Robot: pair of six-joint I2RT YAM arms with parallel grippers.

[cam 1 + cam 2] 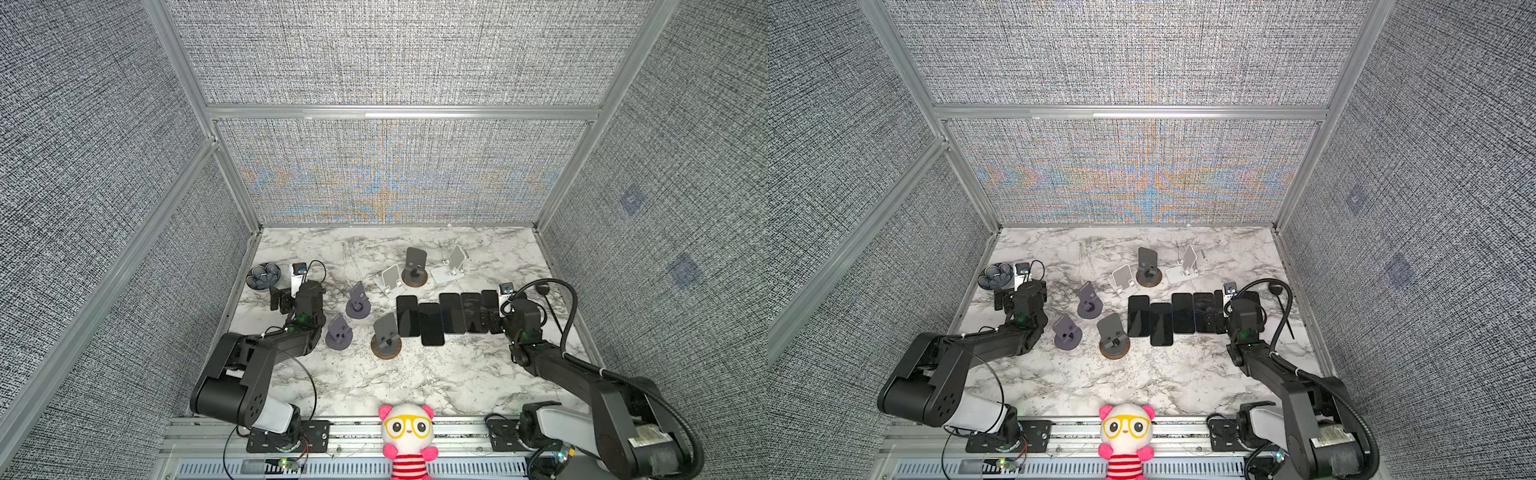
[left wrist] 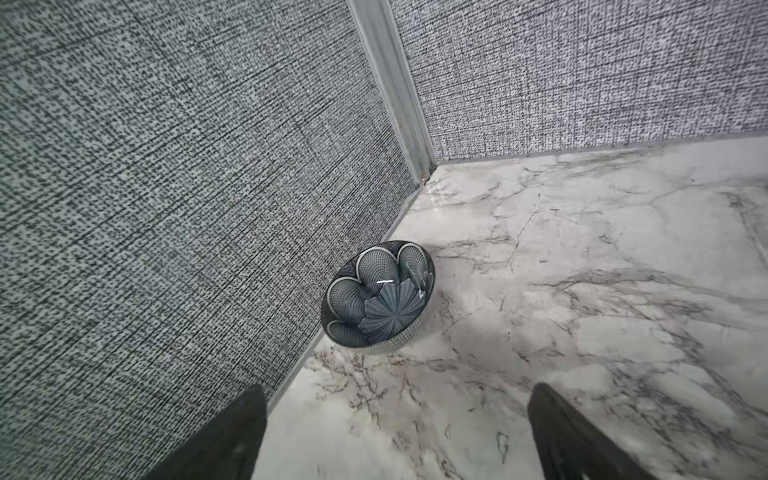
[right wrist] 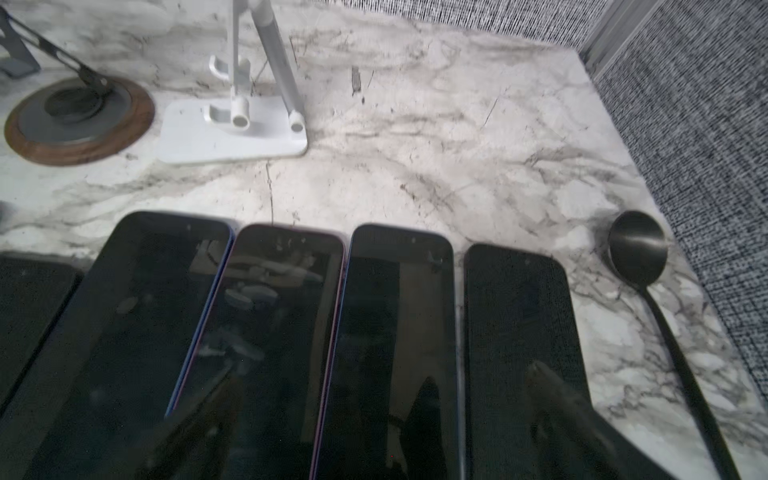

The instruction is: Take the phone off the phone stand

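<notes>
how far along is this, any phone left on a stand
Done: in both top views all six stands are empty, and the phones lie flat in a row on the table.
In hand: nothing. The left gripper is open near the bowl, and the right gripper is open over the phones.
Left: no phone appears to sit on any stand, so the job looks finished.

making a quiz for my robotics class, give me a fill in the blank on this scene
The left gripper and right gripper are both ___.
Every phone stand is ___; the phones lie flat on the table.
The black ladle lies nearest the ___ gripper.
Missing: open; empty; right
</notes>
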